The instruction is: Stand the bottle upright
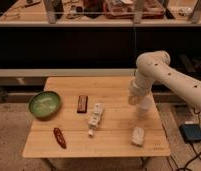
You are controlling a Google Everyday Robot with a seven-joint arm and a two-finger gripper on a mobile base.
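Note:
The bottle [96, 119] is cream-white and lies on its side near the middle of the wooden table [114, 87], its small white cap pointing toward the front edge. My white arm reaches in from the right. The gripper [143, 111] hangs over the right part of the table, to the right of the bottle and apart from it, just behind a white block. It holds nothing that I can see.
A dark brown bar [82, 103] lies just left of the bottle. A green bowl [44, 104] sits at the table's left edge. A reddish-brown elongated item [59, 137] lies at the front left. A rounded white block [138, 136] lies at the front right. A dark shelf stands behind the table.

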